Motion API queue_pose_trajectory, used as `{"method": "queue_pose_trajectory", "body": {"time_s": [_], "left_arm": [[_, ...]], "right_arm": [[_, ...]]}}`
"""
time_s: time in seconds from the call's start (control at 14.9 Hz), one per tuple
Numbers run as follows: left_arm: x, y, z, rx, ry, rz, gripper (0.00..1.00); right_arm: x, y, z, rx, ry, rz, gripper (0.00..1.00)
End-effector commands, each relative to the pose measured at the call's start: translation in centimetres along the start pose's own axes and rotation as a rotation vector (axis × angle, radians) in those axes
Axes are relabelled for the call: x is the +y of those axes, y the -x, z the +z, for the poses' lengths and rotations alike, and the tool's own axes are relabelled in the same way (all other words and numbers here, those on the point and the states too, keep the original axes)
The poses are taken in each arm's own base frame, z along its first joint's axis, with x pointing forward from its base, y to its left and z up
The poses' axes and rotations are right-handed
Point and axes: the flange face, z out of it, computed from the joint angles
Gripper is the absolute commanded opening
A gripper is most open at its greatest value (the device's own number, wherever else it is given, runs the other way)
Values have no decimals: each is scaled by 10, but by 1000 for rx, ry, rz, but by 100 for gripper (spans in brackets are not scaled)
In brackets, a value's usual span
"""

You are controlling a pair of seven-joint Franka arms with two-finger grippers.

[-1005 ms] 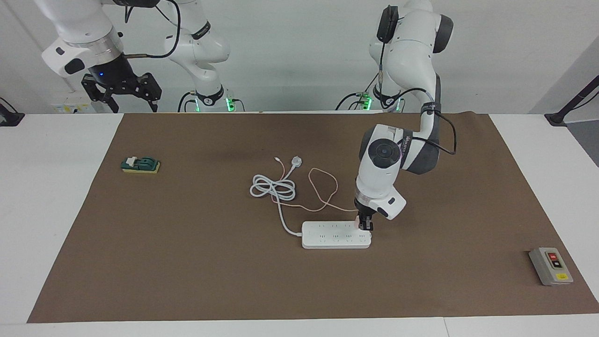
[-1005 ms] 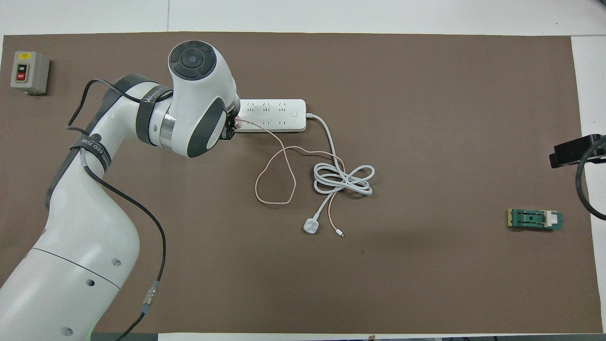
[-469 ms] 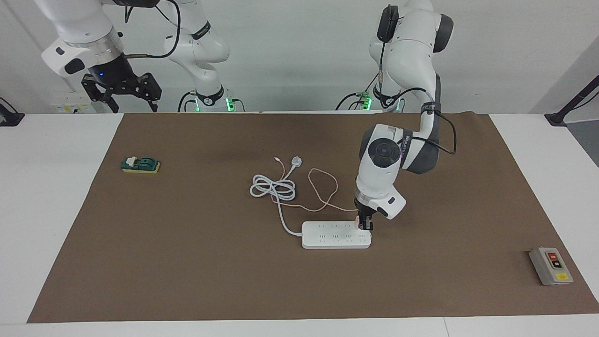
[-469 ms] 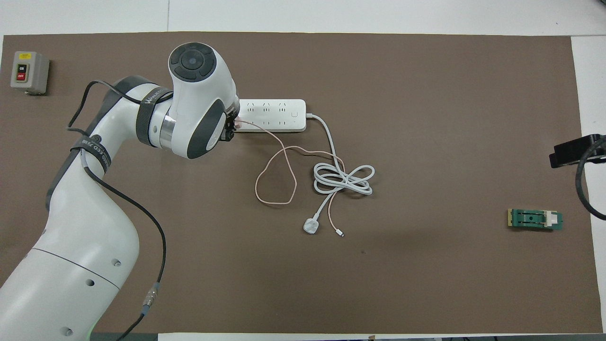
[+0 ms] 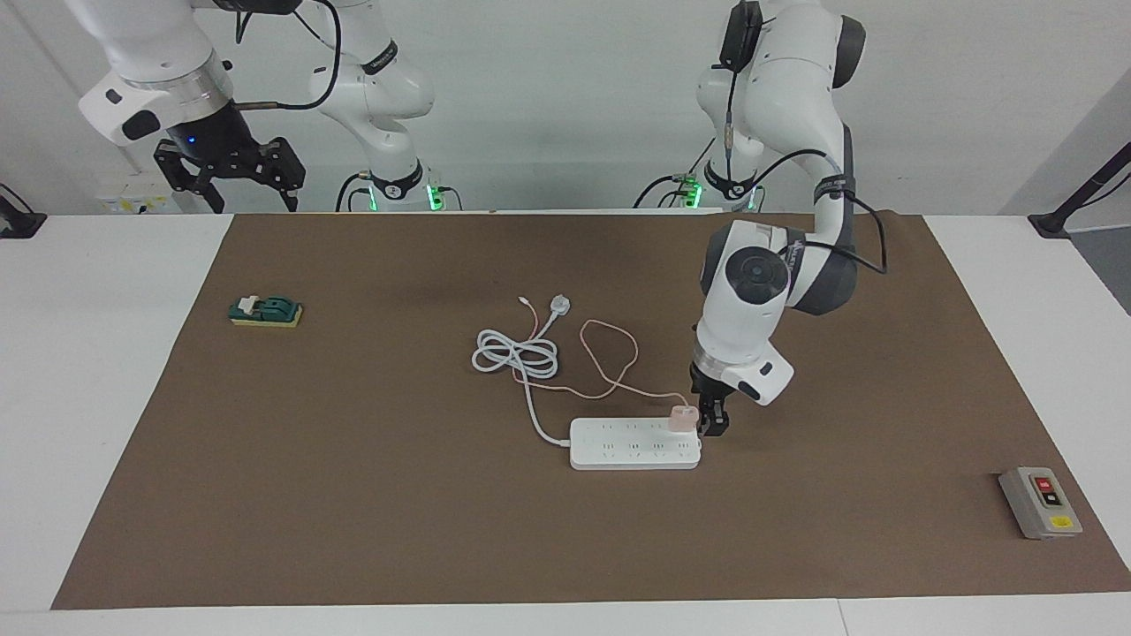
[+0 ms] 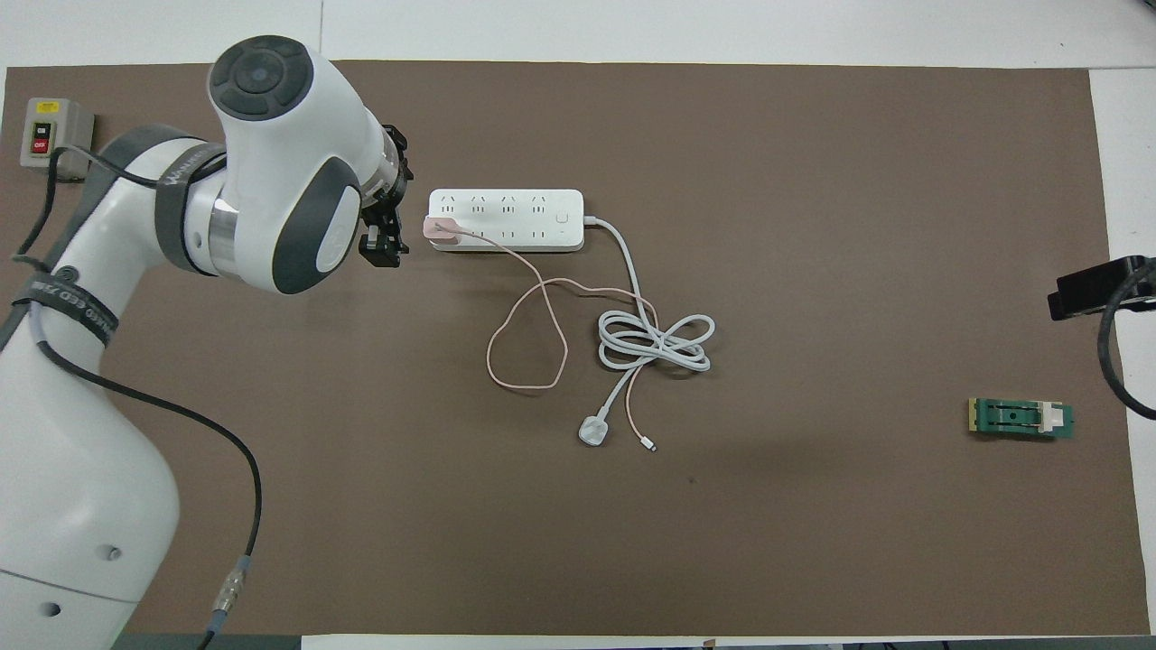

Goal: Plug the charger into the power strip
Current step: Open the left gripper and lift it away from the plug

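Note:
The white power strip [image 5: 632,446] [image 6: 519,209] lies flat mid-table. The pale pink charger [image 5: 682,418] [image 6: 440,228] stands in the socket at the strip's end toward the left arm's end of the table. Its thin pink cable [image 5: 610,353] [image 6: 528,348] loops over the mat nearer to the robots. My left gripper [image 5: 714,424] [image 6: 386,221] hangs just beside the charger, off the strip's end, open and holding nothing. My right gripper [image 5: 254,205] waits raised at the right arm's end, open and empty.
The strip's thick white cord [image 5: 517,353] coils nearer to the robots and ends in a white plug [image 5: 559,306]. A grey button box [image 5: 1040,502] sits toward the left arm's end. A small green block [image 5: 265,311] lies toward the right arm's end.
My left gripper has opened, let go of the charger and lifted up off the strip's end. The charger stays standing in the strip. The right arm has not moved.

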Motion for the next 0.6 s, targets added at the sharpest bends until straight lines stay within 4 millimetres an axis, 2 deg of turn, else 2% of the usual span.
{"method": "queue_pose_trajectory", "body": {"time_s": [0.0, 0.13, 0.27, 0.4, 0.47, 0.54], "left_arm": [[-19, -13, -43, -14, -6, 48, 100], [-25, -22, -68, -13, -1, 131, 100], [-34, -38, -97, -7, 3, 255, 100], [-44, -76, -125, -7, -29, 398, 100], [-55, -94, -149, -7, -26, 495, 100], [-63, -114, -165, -14, -27, 569, 100]], "right_arm": [[-1, 4, 0, 9, 1, 10, 100], [-1, 5, 0, 12, 1, 10, 100], [-1, 5, 0, 11, 1, 10, 100], [-1, 4, 0, 9, 1, 10, 100], [-1, 4, 1, 9, 0, 10, 100], [-1, 5, 0, 11, 1, 10, 100]]}}
